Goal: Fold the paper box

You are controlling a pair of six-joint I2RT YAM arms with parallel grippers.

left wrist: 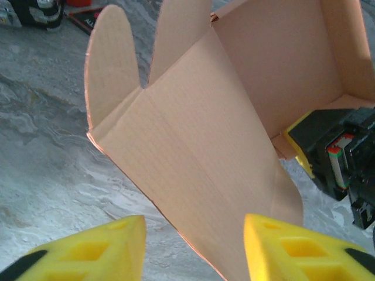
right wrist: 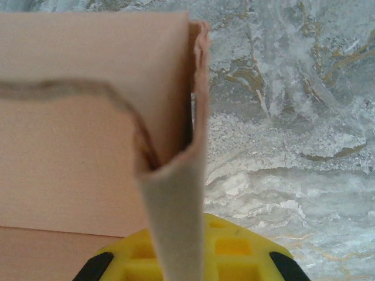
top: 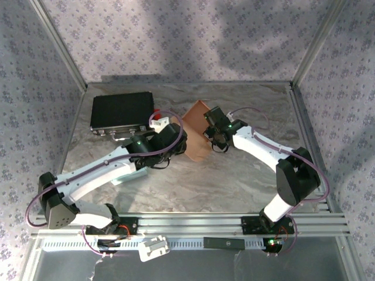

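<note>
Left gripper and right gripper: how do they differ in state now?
The left gripper has jaws apart, clamping nothing; the right gripper has jaws shut on the paper box. In the top view the left gripper sits left of the box, the right gripper right of it. Both have yellow fingers.

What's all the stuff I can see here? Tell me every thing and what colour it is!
paper box: one, brown, middle of the table, flaps up
black case: one, black, back left of the table
small red thing: one, red, beside the black case; too small to tell what it is
table: one, grey marble look, under everything
walls: three, purple flowery pattern, around the table
left arm: one, white and black, reaching to the paper box
right arm: one, white and black, reaching to the paper box
left claw: one, yellow, open, at a box panel
right claw: one, yellow, shut on a box flap
</note>
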